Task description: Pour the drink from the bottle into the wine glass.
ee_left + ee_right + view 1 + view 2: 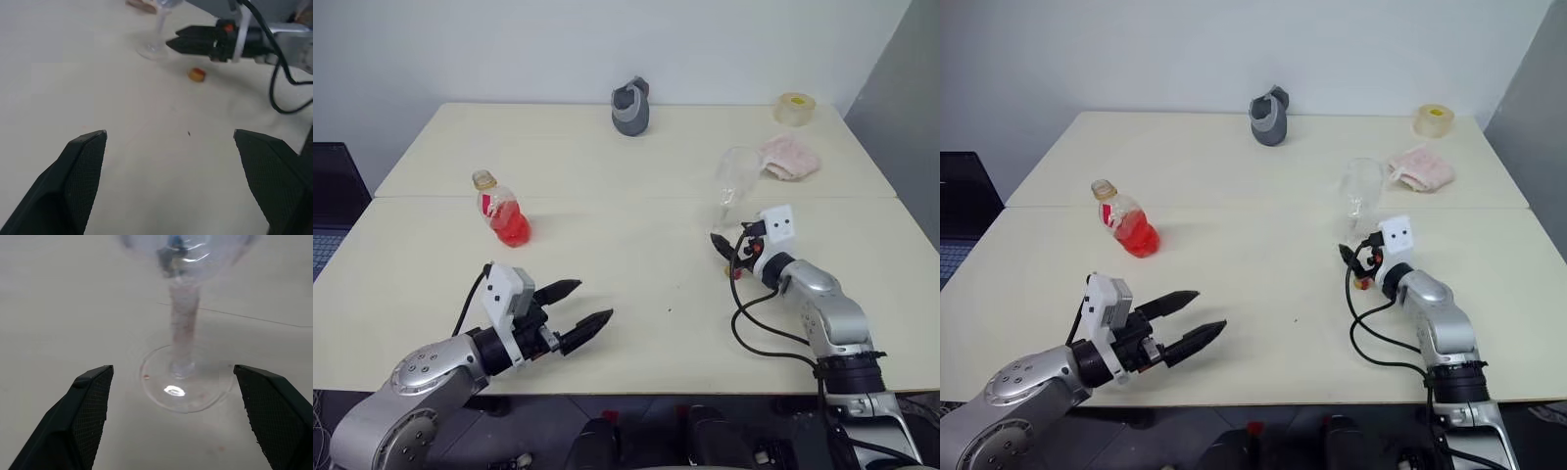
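Left tool (576, 305) is wide open and empty, low over the near-left worktop (636, 264), fingers pointing right. Bottle (501, 210) stands upright beyond it, apart, on the left; cap looks off and the drink (512, 229) fills only the lower part. A small yellow cap (197, 74) lies on the worktop near the right tool. Glass (734, 186) stands upright on the right, empty as far as I can tell. Right tool (171, 374) is also spread wide and empty, level with the stem, foot (186, 384) between the fingers but no contact yet. Step in hand looks like securing the glass: close on the stem just above the foot, centred, gentle squeeze, don't push forward or it tips. Then the left needs to swing back to the bottle, grip mid-body, keep it vertical in transit since it's uncapped, and tilt slowly over the rim. Dispenser (630, 106), tape roll (795, 109) and pink cloth (790, 157) at the far edge are out of the way.
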